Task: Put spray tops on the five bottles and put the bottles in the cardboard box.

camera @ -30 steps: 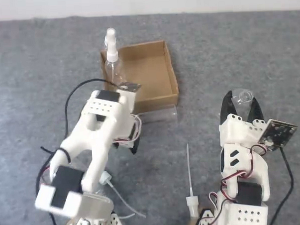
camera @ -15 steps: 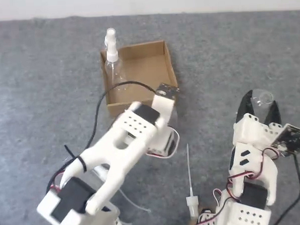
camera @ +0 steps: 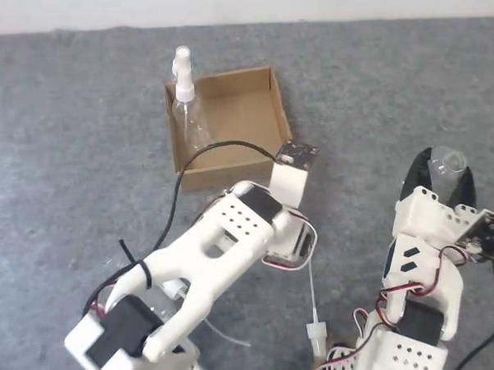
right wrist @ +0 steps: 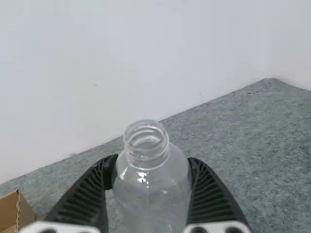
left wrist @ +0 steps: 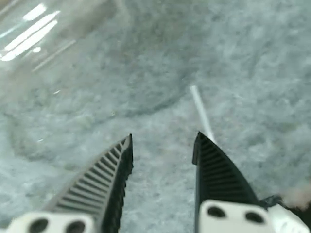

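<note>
My left gripper [left wrist: 163, 155] is open and hovers low over the grey carpet, with the thin tube of a spray top [left wrist: 201, 111] just past one fingertip. That spray top [camera: 317, 333] lies on the carpet between the arms, its tube pointing away from the arm bases. A clear bottle [left wrist: 34, 29] lies on its side farther off. My left arm [camera: 233, 239] stretches from the lower left to the middle. My right gripper [camera: 442, 176] is shut on an upright clear bottle [right wrist: 146, 165] with a bare threaded neck. The cardboard box [camera: 232, 124] holds a bottle with a spray top [camera: 183, 89] in its far left corner.
Another thin white tube [camera: 221, 338] lies by the left arm's base. A black cable [camera: 189, 167] arcs over the box's front wall. Grey carpet [camera: 374, 89] covers the table up to a white wall. A corner of the box [right wrist: 12, 208] shows in the right wrist view.
My left arm swung right, from in front of the box to over the spray top's tube. My right arm carried its bottle to the right.
</note>
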Tool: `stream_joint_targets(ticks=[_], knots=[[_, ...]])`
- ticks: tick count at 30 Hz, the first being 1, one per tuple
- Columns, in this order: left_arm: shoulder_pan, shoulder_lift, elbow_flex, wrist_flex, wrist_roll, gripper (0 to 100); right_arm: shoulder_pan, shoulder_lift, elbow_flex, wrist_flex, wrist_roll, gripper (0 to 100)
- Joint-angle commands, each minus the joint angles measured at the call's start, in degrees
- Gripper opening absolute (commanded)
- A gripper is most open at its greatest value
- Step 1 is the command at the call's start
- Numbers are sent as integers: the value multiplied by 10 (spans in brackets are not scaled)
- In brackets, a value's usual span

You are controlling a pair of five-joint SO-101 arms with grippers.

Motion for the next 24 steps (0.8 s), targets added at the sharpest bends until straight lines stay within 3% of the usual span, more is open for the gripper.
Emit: stream_joint_targets(ticks=[1, 12, 19, 24], knots=[[47, -32, 0, -31, 6, 195, 7, -13, -42, -17, -4, 14], [75, -31, 87, -168, 7, 192, 4, -13, -42, -17, -4, 13], [76, 40, 52, -162, 7, 180, 4, -13, -41, -17, -4, 13], [76, 109, -37, -90, 6, 94, 3, -13, -41, -16, -4, 13]])
